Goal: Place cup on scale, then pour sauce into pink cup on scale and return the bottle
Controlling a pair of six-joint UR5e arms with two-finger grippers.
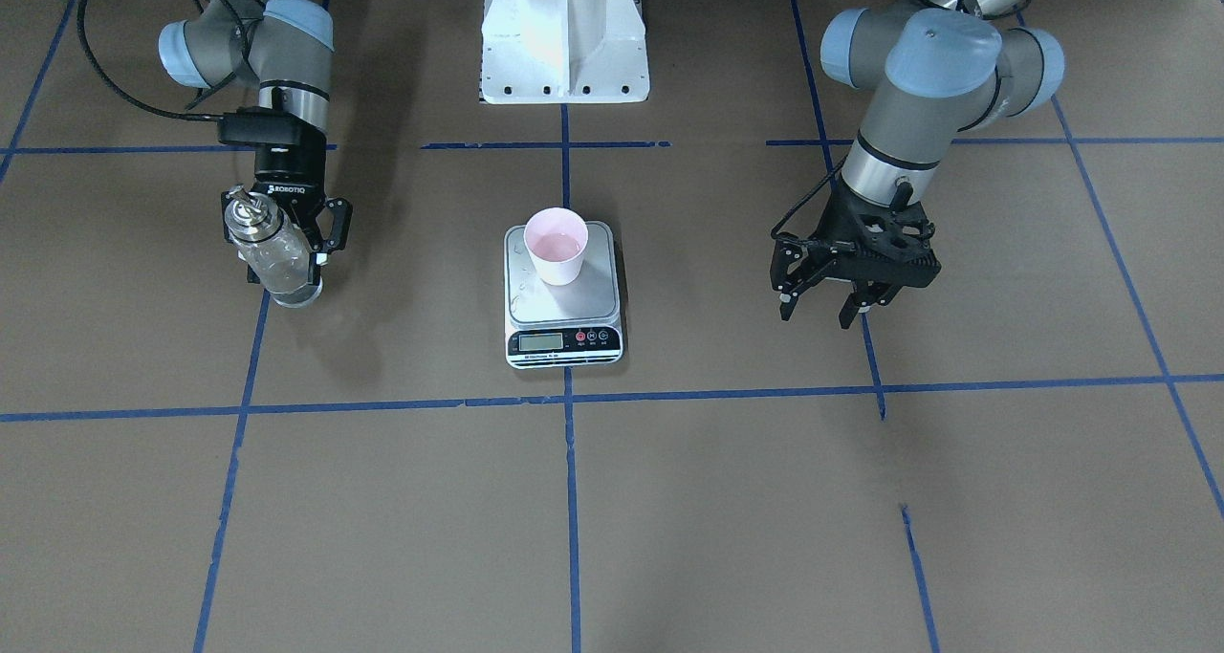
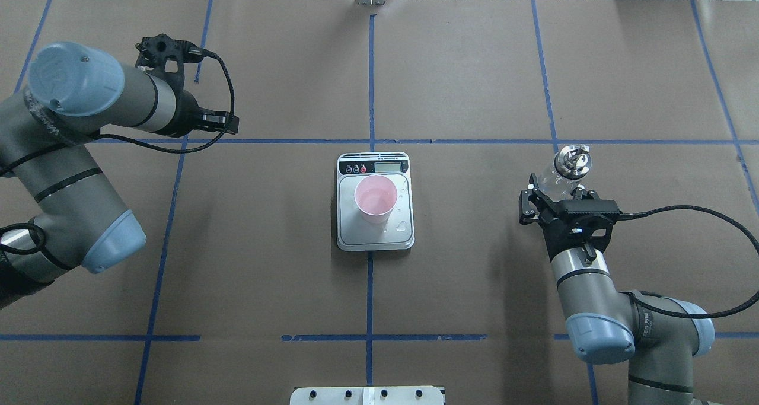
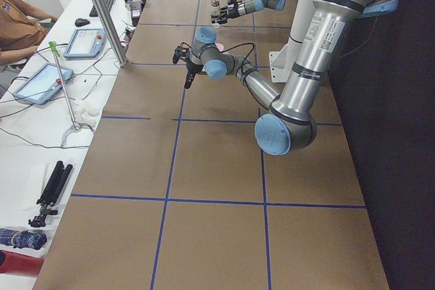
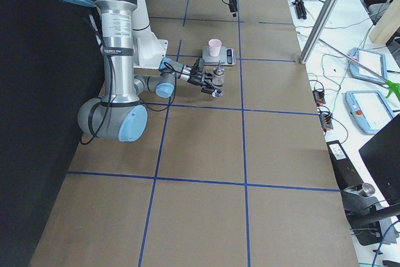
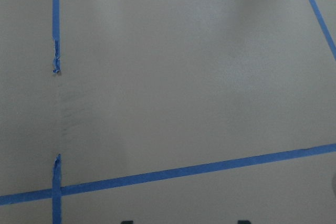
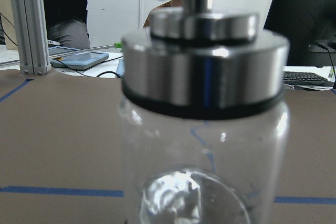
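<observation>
While you watch from across the desk (image 1: 669,519), the cup (image 1: 556,246) stands upright on the scale (image 1: 563,294), toward the far side of its silver platform as you see it, away from the black display strip. A little clear sauce (image 1: 557,245) seems to lie inside the cup, and a few wet spots shine on the bare platform beside it. The scale sits at the middle of the desk, across a line of blue tape (image 1: 571,500), with its display turned toward you.

On the robot's right side, well apart from the scale, the right claw (image 1: 287,261) is closed around the body of the bottle (image 2: 566,168). You see the bottle roughly upright, silver pourer cap on top. Whether its base touches the desk, you cannot tell, nor how much liquid it holds.

On the robot's left side, the left claw (image 1: 818,314) hangs above the desk with its jaws spread and nothing between them, also well apart from the scale.
</observation>
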